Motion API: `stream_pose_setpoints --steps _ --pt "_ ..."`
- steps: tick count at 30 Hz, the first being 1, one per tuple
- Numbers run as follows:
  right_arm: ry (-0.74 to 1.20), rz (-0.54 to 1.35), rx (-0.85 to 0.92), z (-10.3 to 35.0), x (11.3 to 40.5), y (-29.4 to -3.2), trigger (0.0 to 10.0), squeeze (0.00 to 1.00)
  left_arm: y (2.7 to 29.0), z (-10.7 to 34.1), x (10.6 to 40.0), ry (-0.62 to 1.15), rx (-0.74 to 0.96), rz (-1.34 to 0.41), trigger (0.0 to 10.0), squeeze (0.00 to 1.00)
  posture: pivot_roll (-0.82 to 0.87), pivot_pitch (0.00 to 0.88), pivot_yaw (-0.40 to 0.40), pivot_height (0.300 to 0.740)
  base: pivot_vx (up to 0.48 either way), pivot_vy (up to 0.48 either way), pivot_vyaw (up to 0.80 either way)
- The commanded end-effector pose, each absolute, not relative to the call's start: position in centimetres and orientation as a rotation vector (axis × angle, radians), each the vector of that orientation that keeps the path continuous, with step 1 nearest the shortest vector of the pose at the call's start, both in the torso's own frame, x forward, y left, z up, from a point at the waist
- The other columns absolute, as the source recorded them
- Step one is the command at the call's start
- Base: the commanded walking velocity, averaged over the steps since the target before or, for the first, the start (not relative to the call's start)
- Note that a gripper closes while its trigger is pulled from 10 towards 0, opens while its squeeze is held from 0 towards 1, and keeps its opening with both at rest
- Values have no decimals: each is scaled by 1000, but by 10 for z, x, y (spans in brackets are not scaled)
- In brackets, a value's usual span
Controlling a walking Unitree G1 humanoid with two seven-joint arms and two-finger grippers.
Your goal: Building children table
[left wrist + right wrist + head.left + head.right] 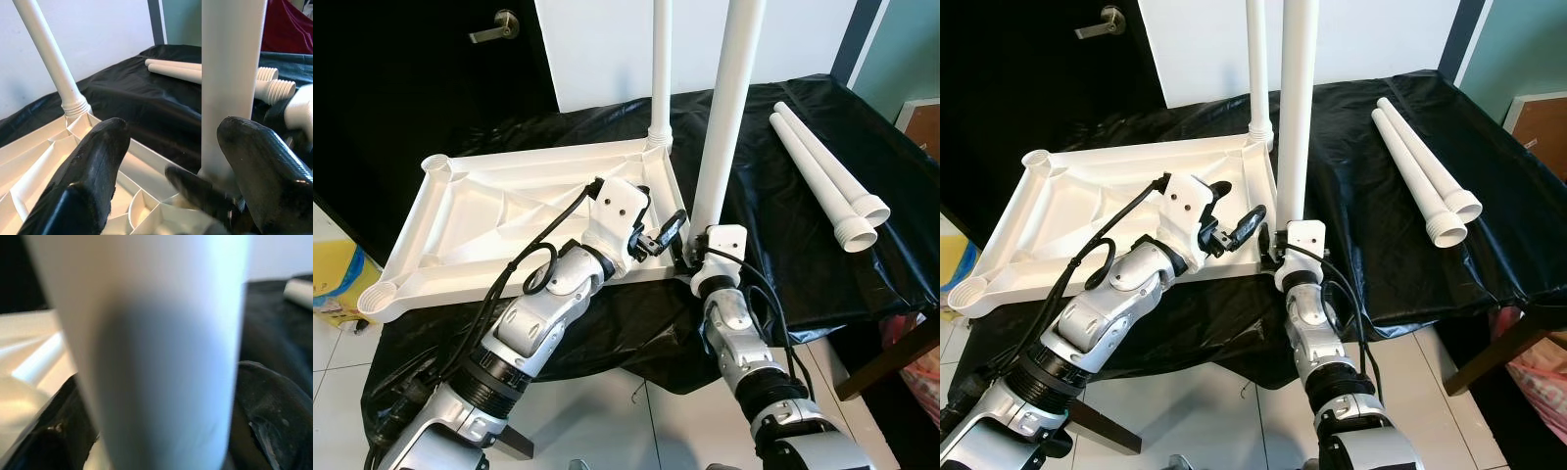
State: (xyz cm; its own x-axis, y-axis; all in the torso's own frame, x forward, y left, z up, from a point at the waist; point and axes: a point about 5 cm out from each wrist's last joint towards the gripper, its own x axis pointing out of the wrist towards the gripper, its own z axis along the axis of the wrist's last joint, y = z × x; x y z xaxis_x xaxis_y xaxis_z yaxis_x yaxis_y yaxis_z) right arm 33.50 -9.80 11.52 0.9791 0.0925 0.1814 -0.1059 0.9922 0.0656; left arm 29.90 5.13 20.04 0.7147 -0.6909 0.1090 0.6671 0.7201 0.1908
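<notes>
The white tabletop [509,211] lies upside down on a black sheet. One white leg [661,69] stands screwed into its far right corner socket. My right gripper [690,255] is shut on a second leg [729,108] near its base and holds it upright at the near right corner. In the right wrist view this leg [156,357] sits between the black fingers [274,416]. My left gripper [1234,211] hovers open over the tabletop's right rim, just left of the held leg. Its wrist view shows the spread fingers [93,166] and the held leg [230,73] beyond them.
Two loose legs [822,171] lie side by side on the sheet at the right. Open sockets show at the tabletop's left corners [435,164]. A dark door with a handle [499,27] stands behind. A yellow object [333,274] sits on the floor at the left.
</notes>
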Motion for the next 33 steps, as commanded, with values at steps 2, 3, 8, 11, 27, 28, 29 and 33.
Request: stream_pose_setpoints --steps 2,3,8,11,27,28,29,33 --pt "-200 160 72 118 334 -102 10000 1000 41 196 285 -152 177 -1040 10000 0 -131 0 65 740 0 0 0" --pt "-205 178 71 118 334 -104 10000 1000 41 196 284 -151 177 -1044 10000 0 -131 0 65 740 0 0 0" --pt "-203 288 52 119 332 -121 10000 0 44 193 278 -137 174 -1073 10000 0 -129 0 58 740 0 0 0" --pt "-197 371 22 119 331 -127 10000 0 47 190 275 -127 175 -1077 10000 0 -126 0 53 740 0 0 0" --pt "-134 668 -142 129 343 -148 10000 0 48 173 253 -33 199 -1186 10000 0 -101 0 35 740 0 0 0" --pt "-134 668 -142 129 343 -148 10000 0 48 173 253 -33 199 -1186 10000 0 -101 0 35 740 0 0 0" --pt "-135 674 -152 131 345 -148 10000 0 47 171 252 -28 203 -1192 10000 0 -100 0 35 740 0 0 0" --pt "-132 690 -168 136 350 -149 10000 0 47 165 250 2 230 -1205 10000 0 -95 0 33 740 0 0 0"
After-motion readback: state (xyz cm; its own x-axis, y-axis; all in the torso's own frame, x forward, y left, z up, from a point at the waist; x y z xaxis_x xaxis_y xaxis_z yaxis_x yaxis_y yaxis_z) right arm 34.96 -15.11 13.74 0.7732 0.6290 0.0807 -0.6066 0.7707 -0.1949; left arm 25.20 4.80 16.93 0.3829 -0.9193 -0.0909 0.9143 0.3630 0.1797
